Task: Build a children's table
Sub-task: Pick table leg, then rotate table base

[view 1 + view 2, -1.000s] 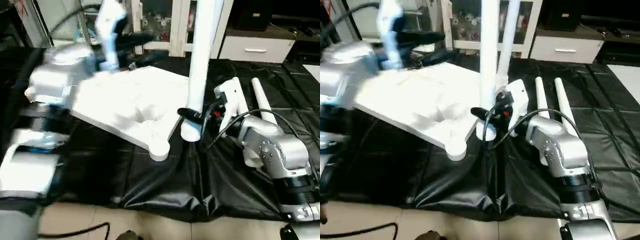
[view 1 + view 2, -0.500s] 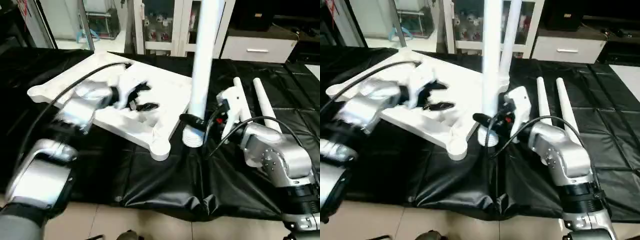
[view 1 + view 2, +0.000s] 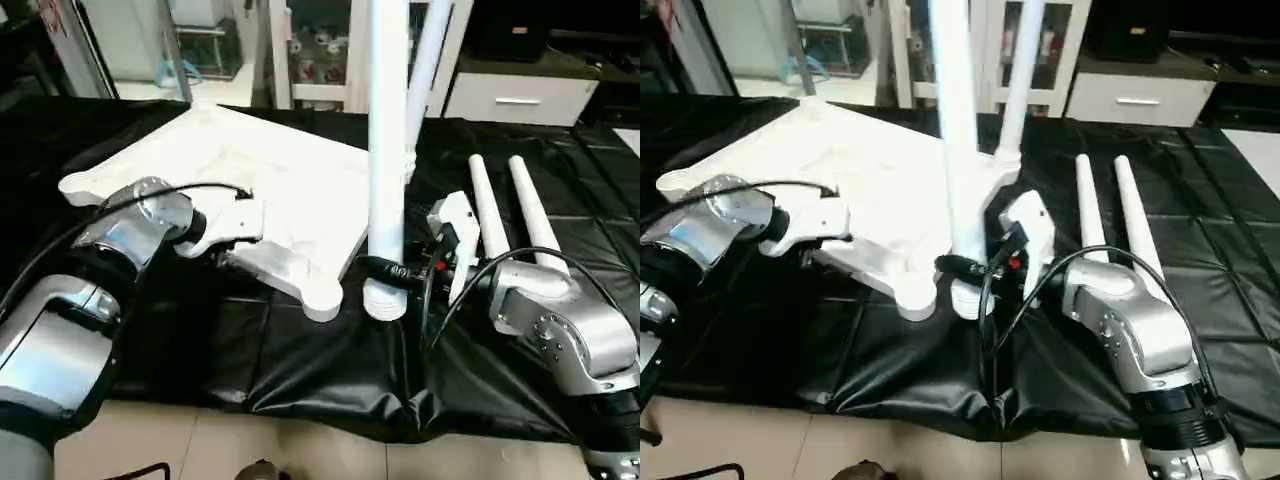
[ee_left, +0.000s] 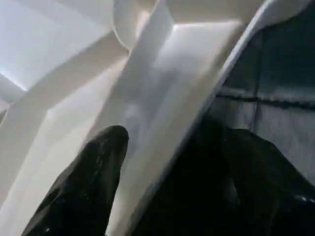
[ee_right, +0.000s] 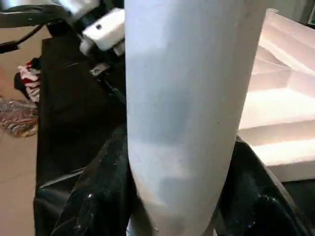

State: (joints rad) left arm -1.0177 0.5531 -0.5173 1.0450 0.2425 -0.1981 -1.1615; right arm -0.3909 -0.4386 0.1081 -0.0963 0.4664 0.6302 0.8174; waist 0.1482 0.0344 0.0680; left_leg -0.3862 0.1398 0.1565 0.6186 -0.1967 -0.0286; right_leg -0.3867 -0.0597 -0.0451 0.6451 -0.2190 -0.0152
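The right black two-fingered gripper (image 3: 385,272) is blocked in front by the upright white tapered tube leg (image 3: 385,150) between its fingers. Just beyond stands the white plastic tabletop's rounded corner socket (image 3: 322,298). Behind it lie two white tube legs (image 3: 510,215). Below it, the black table cover (image 3: 330,370) is free.

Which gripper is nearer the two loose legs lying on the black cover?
Right. The right gripper, clamped on an upright leg, sits just beside the loose legs; the left gripper straddles the tabletop edge, farther away.
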